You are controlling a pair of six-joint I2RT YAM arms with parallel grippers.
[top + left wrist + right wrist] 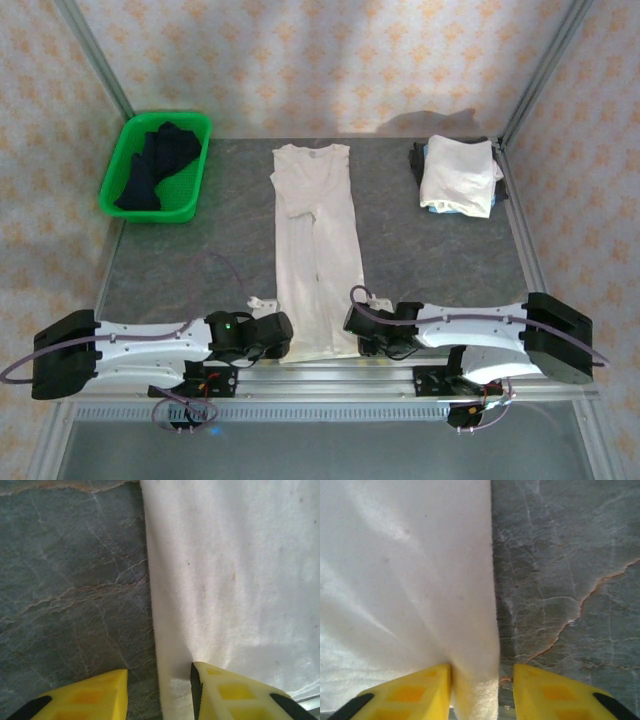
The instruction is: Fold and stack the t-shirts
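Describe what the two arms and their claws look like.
Both the left arm and right arm have white shell links and black joint housings. A thin purple cable loops off each; a green light glows on the left wrist. The left claw and right claw have yellow fingers with square recesses and black trim.

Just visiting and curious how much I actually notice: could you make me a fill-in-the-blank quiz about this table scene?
1. The green plastic basket holds ___ clothing.
2. The folded pile of t-shirts sits at the grey marbled table's far ___ corner.
3. The long white cotton t-shirt lies ___ the basket and the pile.
4. The left pincer and right pincer, one at each side edge of that shirt, have ___ fingers.
Missing words: dark, right, between, yellow.
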